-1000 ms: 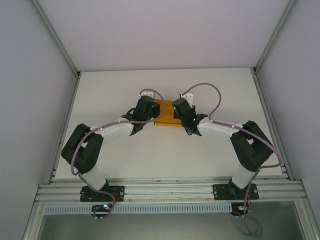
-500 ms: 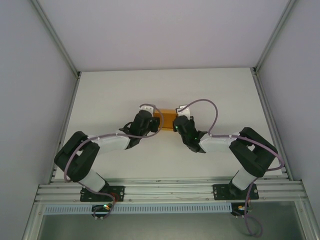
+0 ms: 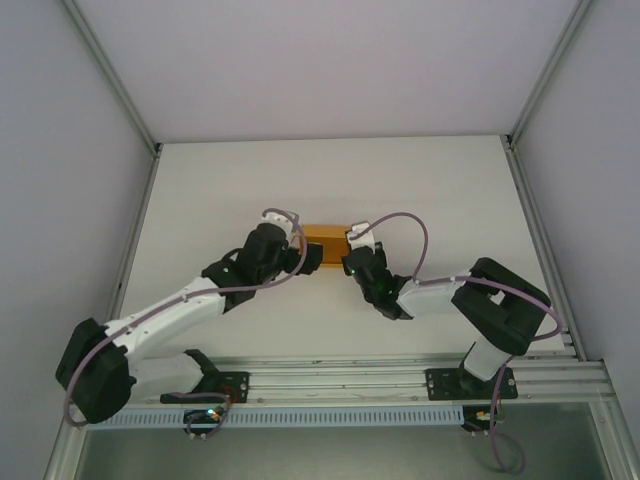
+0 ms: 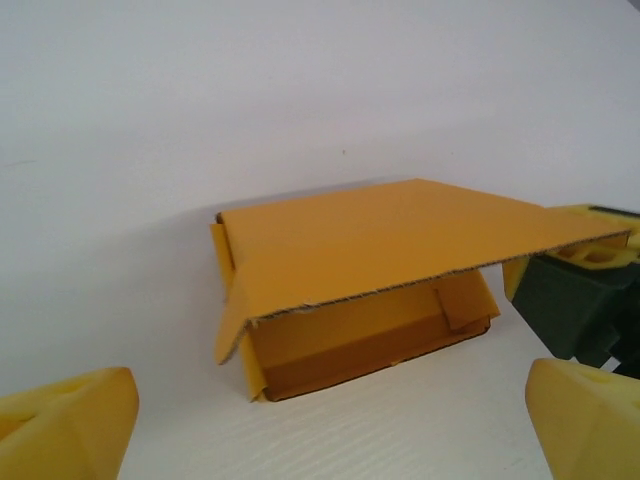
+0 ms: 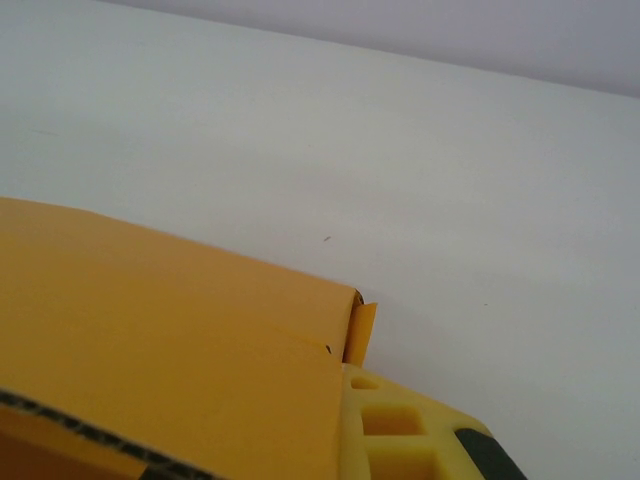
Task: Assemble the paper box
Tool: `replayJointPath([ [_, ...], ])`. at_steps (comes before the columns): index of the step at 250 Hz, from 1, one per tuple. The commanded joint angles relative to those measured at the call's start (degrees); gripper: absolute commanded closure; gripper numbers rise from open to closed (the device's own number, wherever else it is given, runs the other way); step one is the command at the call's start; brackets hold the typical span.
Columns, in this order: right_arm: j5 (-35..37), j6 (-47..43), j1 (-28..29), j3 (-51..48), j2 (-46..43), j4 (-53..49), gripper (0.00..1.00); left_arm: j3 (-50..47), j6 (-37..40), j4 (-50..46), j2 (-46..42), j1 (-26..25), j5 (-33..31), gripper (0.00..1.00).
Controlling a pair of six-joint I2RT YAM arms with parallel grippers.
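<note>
One paper box (image 3: 326, 238), bright orange-yellow, lies near the middle of the white table (image 3: 200, 190) in the top view. The left gripper (image 3: 310, 257) sits at the box's 9 o'clock and the right gripper (image 3: 352, 263) at its 3 o'clock, both close against it. From this height I cannot tell how either one's jaws stand. In the left wrist view the box rests on the table straight ahead at 12 o'clock. Its open side faces the camera and its lid is lifted like an awning over the base, with a narrow side flap hanging at the box's 9 o'clock. The left gripper's yellow fingertips (image 4: 65, 425) stand spread wide at 7 and 5 o'clock of the frame, well apart from the card. At 3 o'clock the right gripper's dark body and yellow pad meet the lid's right corner. In the right wrist view orange card covers the frame from 9 round to 6 o'clock, and one yellow pad (image 5: 400, 435) touches its edge at 5 o'clock. That gripper is pressed together on the thin lid edge.
</note>
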Motion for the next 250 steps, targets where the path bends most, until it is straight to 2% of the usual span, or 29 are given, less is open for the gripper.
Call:
replayJointPath([
  [1,-0.2,-4.4,1.1,-2.7,1.7,1.4,1.0,5.4,-4.3,-10.5,0.0,4.5,0.2,0.0],
  [25,-0.9,-7.0,1.5,-3.8,2.5,3.4,1.0,7.5,-6.6,-8.5,3.5,10.8,9.0,0.0],
  [54,-2.7,-7.6,1.7,-5.4,3.8,6.3,0.98,10.2,-7.3,-4.9,10.9,15.9,18.7,0.0],
  [76,-3.3,-7.8,1.9,-5.8,4.5,6.9,0.96,12.3,-7.7,-2.2,17.0,18.5,26.9,0.0],
  [103,-3.1,-8.4,2.1,-6.1,5.0,7.3,0.96,13.6,-8.4,0.8,23.3,20.1,32.6,0.0],
  [128,-2.9,-8.6,2.4,-7.0,5.0,7.7,0.93,13.6,-9.1,3.9,27.8,20.9,35.9,0.05],
  [155,-3.7,-8.5,3.0,-8.3,4.9,7.9,0.89,13.3,-9.9,7.0,31.5,21.5,38.2,0.17],
  [169,-4.2,-8.7,3.7,-8.7,4.5,7.3,0.84,13.3,-10.3,7.8,32.9,21.6,38.8,0.22],
  [193,-3.7,-7.3,4.6,-8.8,2.9,2.6,0.75,12.8,-10.9,9.1,34.4,21.5,40.2,0.33],
  [211,-2.7,-4.7,4.6,-8.5,0.9,-2.6,0.72,10.7,-12.0,11.6,34.6,21.6,41.2,0.41],
  [241,-4.7,0.1,4.8,-9.9,-4.7,-9.7,0.58,7.4,-11.7,14.0,34.8,21.5,40.6,0.5],
  [250,-6.2,1.6,5.0,-10.6,-7.1,-11.7,0.5,6.8,-11.5,14.2,34.9,21.5,40.2,0.52],
])
